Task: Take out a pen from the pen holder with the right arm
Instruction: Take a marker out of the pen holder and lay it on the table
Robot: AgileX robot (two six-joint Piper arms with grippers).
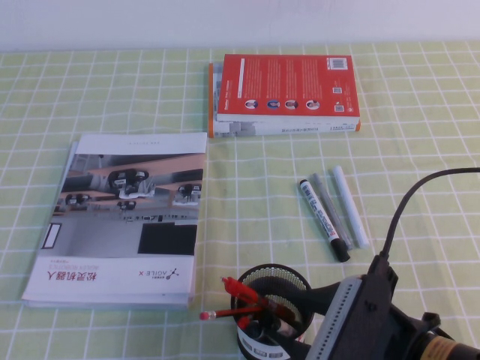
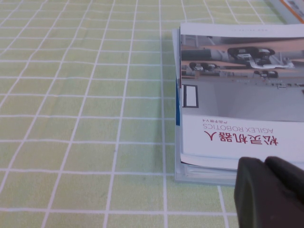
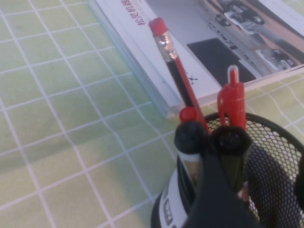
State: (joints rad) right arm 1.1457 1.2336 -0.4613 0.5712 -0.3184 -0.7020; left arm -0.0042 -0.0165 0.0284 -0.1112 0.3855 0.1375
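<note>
Locate the pen holder (image 1: 271, 279) at the table's near edge, right of centre. The red pen (image 3: 231, 99) stands in it against the rim that faces the table's left edge. Its long axis tilts up and toward that edge. A red pencil (image 3: 173, 61) leans lower the same way.

The right gripper (image 3: 259, 187) hangs over the holder, fingers spread wide and holding nothing. Its arm is the nearer one. The red pen rises just past one finger (image 3: 213, 199), not in the gap, so expect a shift toward the left edge before closing across the barrel.

The left gripper (image 2: 268, 178) sits short of the brochure's near edge, fingers together and empty.
</note>
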